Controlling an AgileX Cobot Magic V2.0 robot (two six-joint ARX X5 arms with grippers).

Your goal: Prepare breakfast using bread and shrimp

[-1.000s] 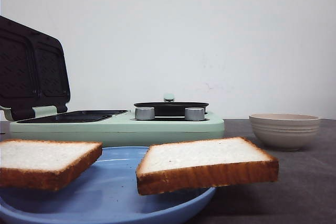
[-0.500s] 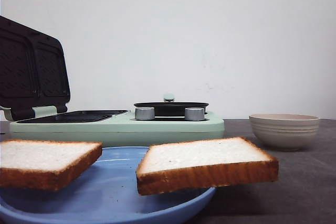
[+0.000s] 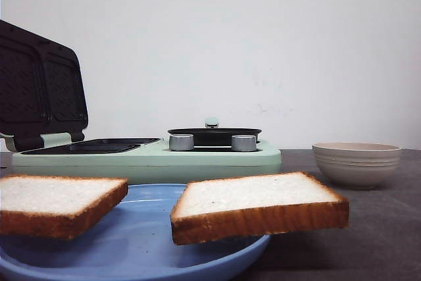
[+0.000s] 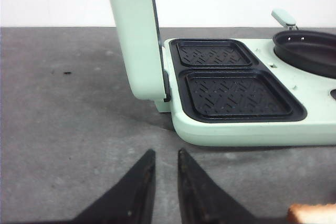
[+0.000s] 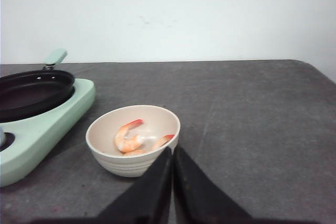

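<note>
Bread point(image 3: 256, 202) waits on the blue plate point(image 3: 141, 241), handy for the open sandwich maker point(image 4: 236, 90). Left gripper point(image 4: 164, 182) slightly apart, right gripper point(image 5: 172, 174) together, both empty.

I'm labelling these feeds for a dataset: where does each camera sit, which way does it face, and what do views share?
Front view: low at the table's near edge, facing forward over two bread slices on a blue plate toward the green breakfast maker and the wall; no arm shows.
Left wrist view: above the left tool, its fingers slightly apart, facing the maker's open grill plates.
Right wrist view: above the right tool, fingers together, facing the bowl holding shrimp.
Shared: the maker's black pan appears in all three views; the bowl appears in the front and right wrist views.
</note>
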